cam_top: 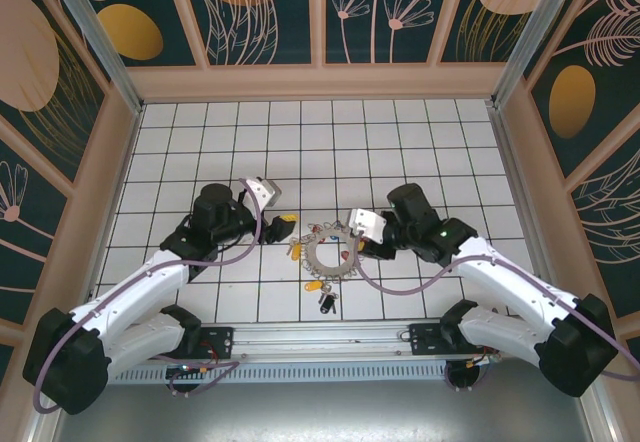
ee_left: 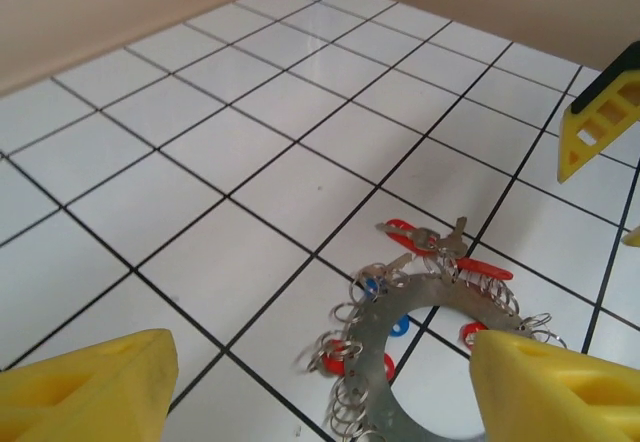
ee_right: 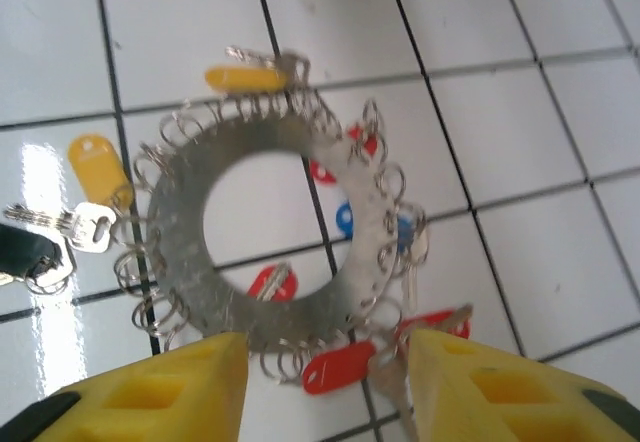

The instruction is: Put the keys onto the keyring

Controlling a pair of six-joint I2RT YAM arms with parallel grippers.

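from above, the keyring [cam_top: 312, 253] lies flat on the white tiled worktop [cam_top: 400, 142], midway between the side edges and closer to the near edge, with keys [cam_top: 312, 285] strung around it. the left tool [cam_top: 281, 220] sits just left of it and the right tool [cam_top: 362, 242] is at its right rim.

left wrist: the yellow fingers [ee_left: 90, 387] stand wide apart, clamping nothing, with the ring ahead.

right wrist: its fingers [ee_right: 500, 382] are apart above the ring's right rim, and a red key tag [ee_right: 340, 367] lies between them.

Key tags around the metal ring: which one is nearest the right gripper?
The long red tag at the keyring's right edge, lying between the right gripper's open fingers. The yellow tags, blue tag and other red ones sit farther off.
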